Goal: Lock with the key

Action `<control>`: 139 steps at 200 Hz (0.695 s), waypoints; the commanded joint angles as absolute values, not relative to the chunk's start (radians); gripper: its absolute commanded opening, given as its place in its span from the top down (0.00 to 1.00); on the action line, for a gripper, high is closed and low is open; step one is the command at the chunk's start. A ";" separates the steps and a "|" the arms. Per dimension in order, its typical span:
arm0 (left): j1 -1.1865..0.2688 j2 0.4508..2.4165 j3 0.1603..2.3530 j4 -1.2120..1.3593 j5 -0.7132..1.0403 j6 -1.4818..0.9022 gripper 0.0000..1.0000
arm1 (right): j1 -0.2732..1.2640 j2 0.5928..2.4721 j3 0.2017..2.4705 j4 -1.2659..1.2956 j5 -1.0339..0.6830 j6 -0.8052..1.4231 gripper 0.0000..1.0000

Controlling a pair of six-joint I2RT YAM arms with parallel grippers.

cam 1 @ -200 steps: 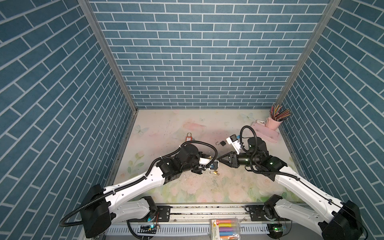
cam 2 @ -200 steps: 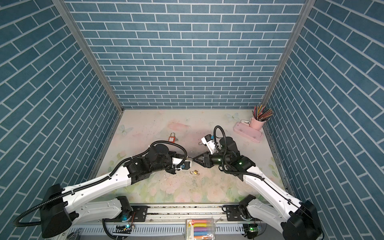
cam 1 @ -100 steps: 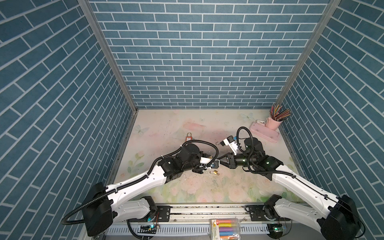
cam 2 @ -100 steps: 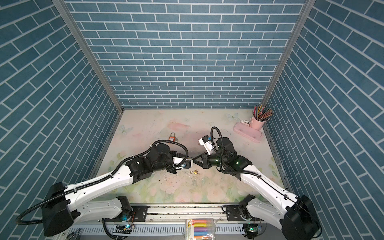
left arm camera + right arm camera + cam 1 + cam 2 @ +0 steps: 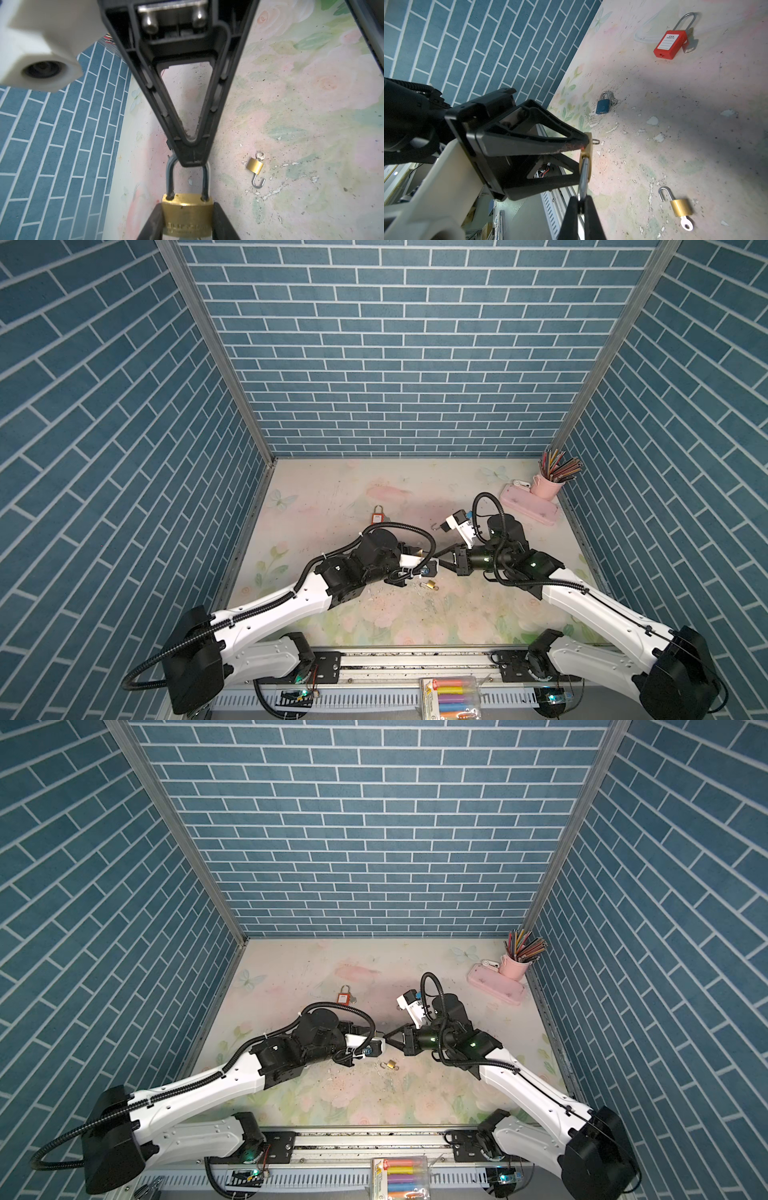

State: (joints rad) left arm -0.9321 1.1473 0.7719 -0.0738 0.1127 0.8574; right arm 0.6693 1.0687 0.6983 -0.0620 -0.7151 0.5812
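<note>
Currently the left jaws clamp the body of the brass padlock (image 5: pixel 187 216), apparently held clear of the tabletop (image 5: pixel 311 116), between the two arms. The right jaws are pinched narrow on the top of its shackle (image 5: pixel 169 180). This looks like the shackle-seating step: push straight along the legs into the body with no twist, and hold the left arm rigid, or the thin bar could slip out of the pinch. The left wrist view shows both legs meeting the body, but I can't tell whether they're fully seated. The right wrist view shows the pinch edge-on, a small metal loop (image 5: pixel 595 141) past the body's far end (maybe the key), and a blue padlock (image 5: pixel 603 106) I can't find in either top view. Both top views show only the two sets of jaws meeting tip to tip.
</note>
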 commanded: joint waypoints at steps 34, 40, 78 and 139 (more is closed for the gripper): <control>-0.945 1.110 0.769 0.105 0.109 0.882 1.00 | 0.678 1.101 0.690 -0.029 -0.755 0.619 1.00; -0.945 1.113 0.773 0.107 0.117 0.882 1.00 | 0.679 1.104 0.690 -0.027 -0.755 0.617 1.00; -0.947 1.138 0.803 0.106 0.151 0.877 1.00 | 0.690 1.125 0.690 -0.021 -0.771 0.616 1.00; -0.955 1.166 0.840 0.124 0.188 0.877 1.00 | 0.699 1.168 0.687 -0.006 -0.794 0.601 1.00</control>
State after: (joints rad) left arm -0.9333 1.1637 0.7586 -0.0559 0.0788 0.8688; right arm 0.6697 1.1351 0.6983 -0.0139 -0.7387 0.5976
